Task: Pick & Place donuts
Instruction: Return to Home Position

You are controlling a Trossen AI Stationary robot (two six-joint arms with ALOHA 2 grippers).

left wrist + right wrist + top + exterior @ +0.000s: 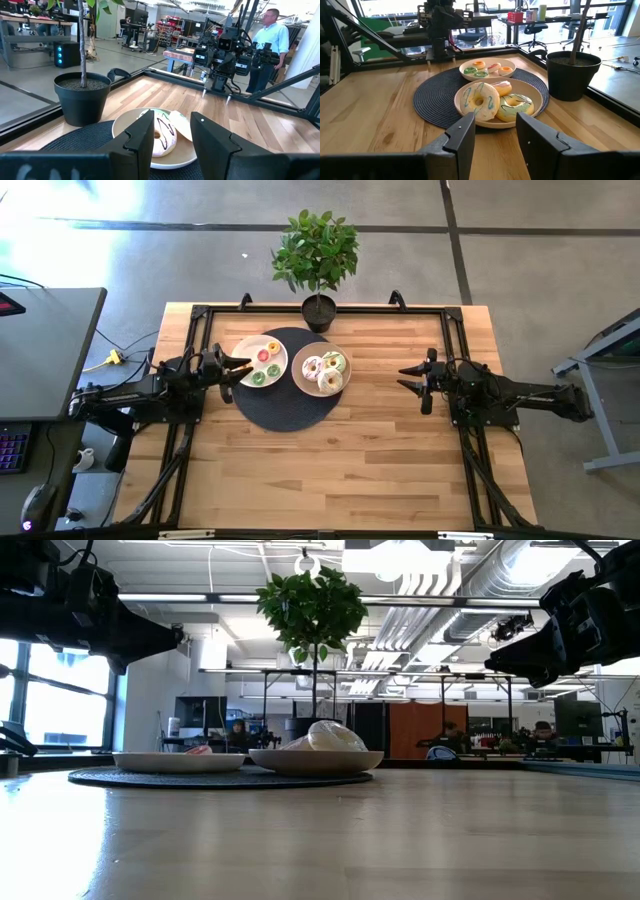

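- Five small donuts [266, 364] lie on the left plate [244, 355], and three large donuts [324, 371] on the right plate [298, 376], sorted by size.
- Left arm's fingers [140, 145] and right arm's fingers [461, 140] gape empty at the bench [330, 470] sides, apparently parked.

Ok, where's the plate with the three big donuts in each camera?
High view: the plate is the right one on the dark mat, just below the potted plant.
Low view: plate at centre, right of the two, under the plant's leaves.
Left wrist view: plate just past the open left hand, beside the pot.
Right wrist view: plate just past the open right hand, nearer of two.
Shared landmark: the potted plant.
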